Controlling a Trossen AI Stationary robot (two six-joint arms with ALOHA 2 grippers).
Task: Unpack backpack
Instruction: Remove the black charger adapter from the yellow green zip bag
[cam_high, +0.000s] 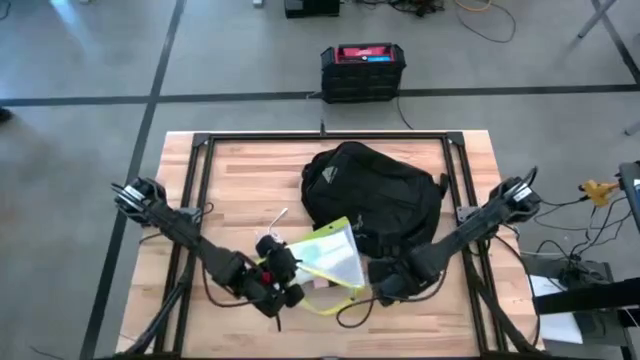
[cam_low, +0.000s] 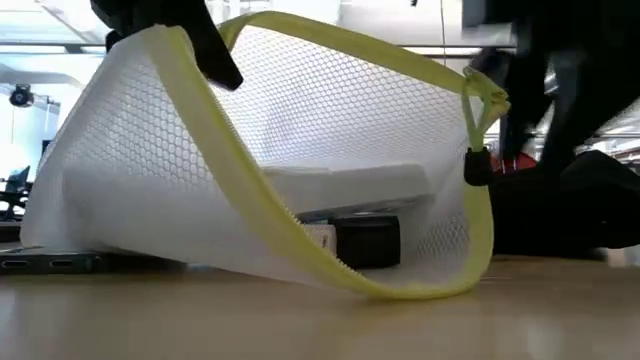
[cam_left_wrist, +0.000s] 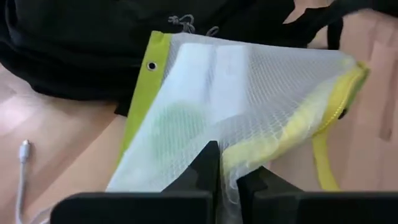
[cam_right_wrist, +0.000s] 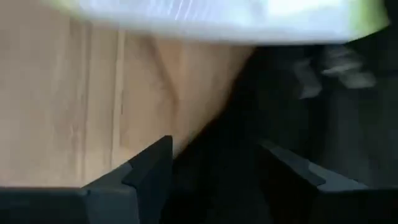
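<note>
The backpack (cam_high: 372, 195) lies on the wooden worktop (cam_high: 240, 180), toward its far middle, its black bulk slumped with straps trailing toward the near edge. Just in front of it sits a white mesh pouch (cam_high: 328, 258) with a yellow-green zip border, and this is the item in hand: the left end effector (cam_left_wrist: 227, 180) has its fingers pinched together on the pouch's mesh edge, as the left wrist view shows, and the low view shows that side lifted while the pouch's lower edge rests on the wood. Through the mesh a pale flat item and a small dark block can be made out inside. The right end effector (cam_right_wrist: 214, 165) sits at the backpack's near edge, beside the pouch, with its fingers parted and nothing between them but dark fabric beyond. A thin white cable (cam_high: 277, 219) lies on the wood between the left arm and the bag. The step looks like the setting-out of a removed item: the pouch seems already clear of the bag. Next, the left arm would likely need to carry the pouch to bare wood away from the backpack and release it, while the right arm is placed to hold or open the bag for whatever remains inside.
</note>
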